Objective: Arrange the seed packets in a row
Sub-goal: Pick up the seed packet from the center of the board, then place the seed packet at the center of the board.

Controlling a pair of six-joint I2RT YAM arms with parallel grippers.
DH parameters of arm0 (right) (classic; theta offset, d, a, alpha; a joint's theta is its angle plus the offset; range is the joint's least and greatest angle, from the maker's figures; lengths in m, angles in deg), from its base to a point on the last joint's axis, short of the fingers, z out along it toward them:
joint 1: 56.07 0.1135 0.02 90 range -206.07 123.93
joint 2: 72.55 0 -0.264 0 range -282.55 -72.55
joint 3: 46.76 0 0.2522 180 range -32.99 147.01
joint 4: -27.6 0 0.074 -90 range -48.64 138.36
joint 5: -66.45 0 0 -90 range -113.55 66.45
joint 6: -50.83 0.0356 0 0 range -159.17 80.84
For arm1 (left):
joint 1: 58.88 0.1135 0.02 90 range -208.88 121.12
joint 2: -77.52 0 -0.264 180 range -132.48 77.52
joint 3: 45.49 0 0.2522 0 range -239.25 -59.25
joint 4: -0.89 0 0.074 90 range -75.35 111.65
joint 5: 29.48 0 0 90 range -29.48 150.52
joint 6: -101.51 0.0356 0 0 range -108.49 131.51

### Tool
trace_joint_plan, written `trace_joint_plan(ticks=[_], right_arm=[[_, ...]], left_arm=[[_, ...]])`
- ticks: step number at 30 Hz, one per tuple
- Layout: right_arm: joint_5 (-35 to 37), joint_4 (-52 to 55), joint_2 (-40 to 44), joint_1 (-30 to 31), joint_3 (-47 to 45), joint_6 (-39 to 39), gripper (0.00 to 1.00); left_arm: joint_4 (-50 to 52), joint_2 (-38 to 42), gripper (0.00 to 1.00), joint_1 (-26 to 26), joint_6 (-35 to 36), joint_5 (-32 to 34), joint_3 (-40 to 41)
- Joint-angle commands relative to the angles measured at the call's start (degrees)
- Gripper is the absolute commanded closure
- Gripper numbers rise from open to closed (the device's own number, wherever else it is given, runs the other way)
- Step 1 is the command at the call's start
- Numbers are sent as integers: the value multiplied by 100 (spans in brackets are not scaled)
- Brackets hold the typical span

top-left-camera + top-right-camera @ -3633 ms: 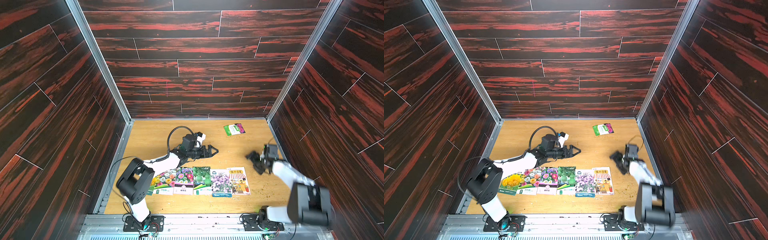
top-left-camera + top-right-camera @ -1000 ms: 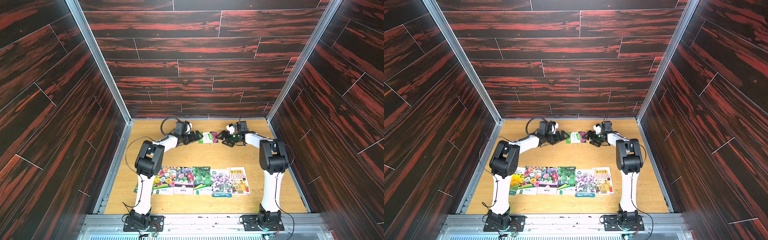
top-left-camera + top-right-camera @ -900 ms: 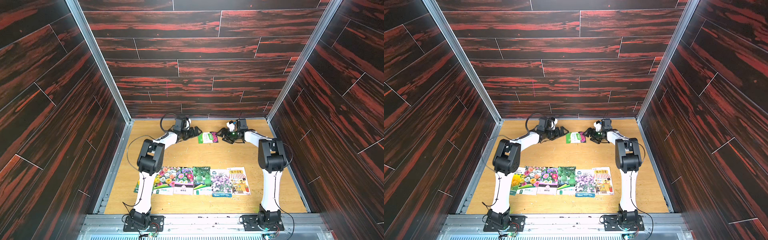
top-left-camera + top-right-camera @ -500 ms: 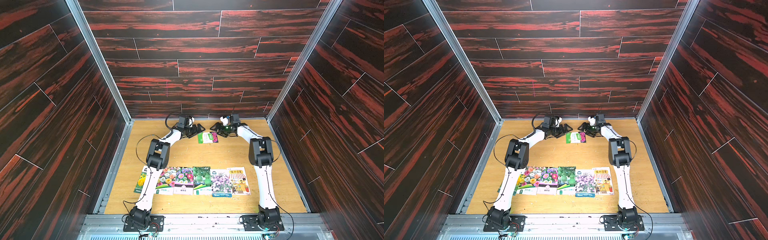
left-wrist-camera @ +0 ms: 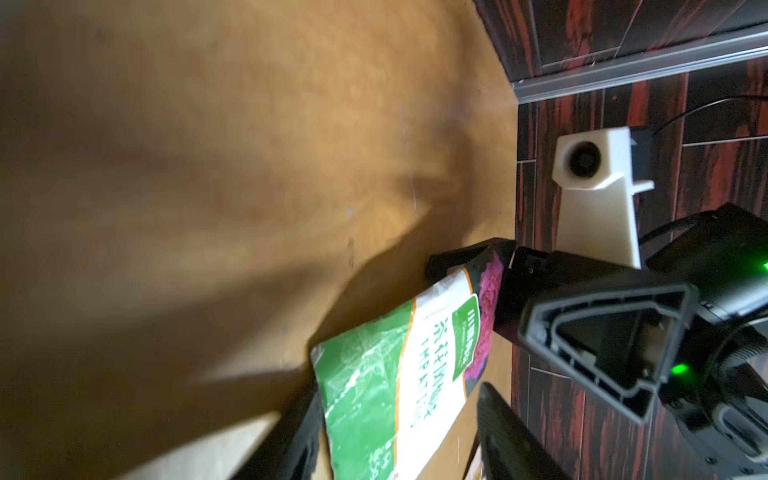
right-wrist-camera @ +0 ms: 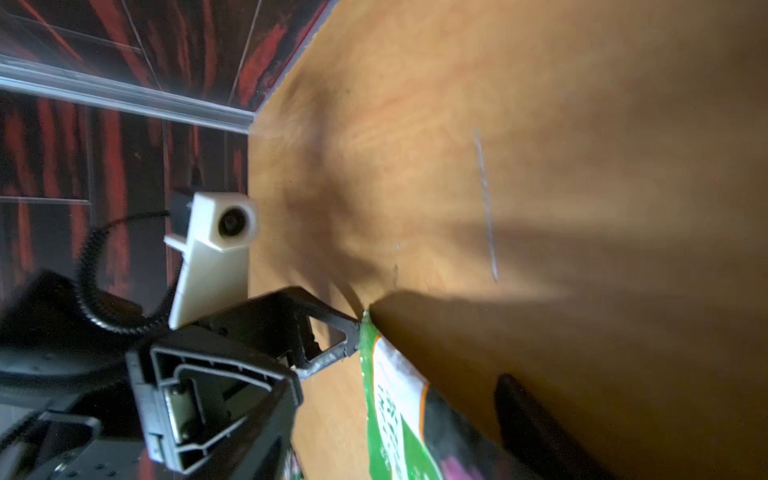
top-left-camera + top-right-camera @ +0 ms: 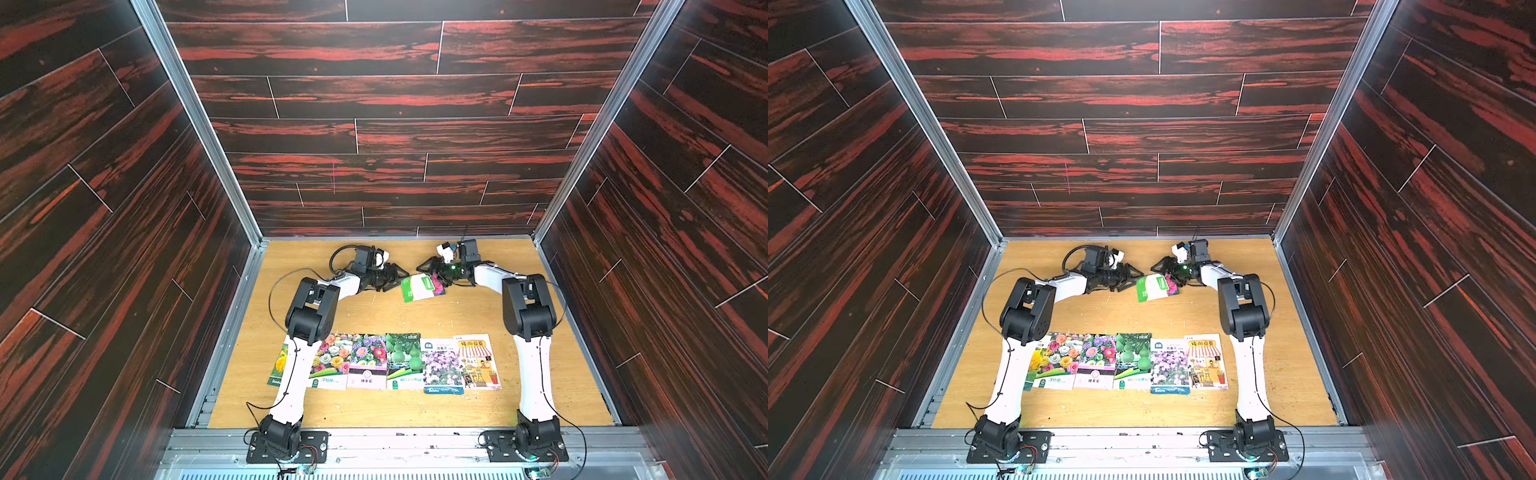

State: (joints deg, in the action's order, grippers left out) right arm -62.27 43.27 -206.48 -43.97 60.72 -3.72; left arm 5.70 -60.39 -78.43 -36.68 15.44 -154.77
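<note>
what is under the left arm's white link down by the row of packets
The yellow-flower packet at the row's end. One strip shows beside the left arm; the rest of it, and the mixed-flower packet's near edge, are covered.

The white-and-black left arm (image 7: pixel 296 374) and right arm (image 7: pixel 533 374) stretch far forward, forearms angled inward. The black left gripper (image 7: pixel 397 281) and right gripper (image 7: pixel 428 275) face each other closely, jaws partly spread.
</note>
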Motion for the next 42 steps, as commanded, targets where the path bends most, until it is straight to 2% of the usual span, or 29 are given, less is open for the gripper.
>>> trace_joint_plan(ticks=[1,2,3,7,10,11,12,14,20,23,25,26,27,30,33,37,42], right_arm=[[-347,-407,470,-103,-480,254,37],[-375,-428,625,-117,-621,217,38],[-418,-437,788,-118,-782,166,45],[-750,-473,1373,-120,-1249,20,83],[-1028,-376,1648,-117,-1410,-186,99],[-1127,-317,1751,-112,-1459,-245,100],[-1226,-283,1865,-115,-1548,-300,100],[-1460,-351,2122,-116,-1802,-340,100],[-2462,-768,2855,-61,-2704,-341,100],[-2912,-918,3216,44,-3102,-499,100],[-3105,-1181,3484,128,-3372,-446,100],[-3123,-1243,3643,192,-3486,-446,100],[-3158,-1262,3769,238,-3561,-477,100],[-3241,-1314,4051,409,-3661,-492,100],[-3277,-1478,4176,521,-3689,-356,100],[-3447,-2255,4311,564,-3907,224,100],[-3479,-2365,4500,618,-3965,290,100]], left_arm=[[93,568,36,36,129,56,387],[51,639,35,63,133,62,495],[-36,728,34,95,116,25,605],[-84,1084,25,204,320,-251,955],[10,1455,17,300,692,-598,1206],[-9,1631,12,332,779,-746,1331],[-218,1829,1,355,766,-949,1501],[-593,2230,0,387,665,-1113,1823],[-170,3214,0,373,1142,-1639,2184],[-392,3714,0,184,1042,-1959,2541],[941,4173,0,21,1980,-1776,2387],[2227,4304,0,-46,2807,-1366,2118],[3077,4340,0,-103,3327,-1187,1873],[4563,4379,7,-144,3969,-1056,1376],[5237,4539,8,-187,4348,-852,1181],[5284,4723,7,-235,4391,62,1116],[5668,4624,7,-354,4695,-284,844]])
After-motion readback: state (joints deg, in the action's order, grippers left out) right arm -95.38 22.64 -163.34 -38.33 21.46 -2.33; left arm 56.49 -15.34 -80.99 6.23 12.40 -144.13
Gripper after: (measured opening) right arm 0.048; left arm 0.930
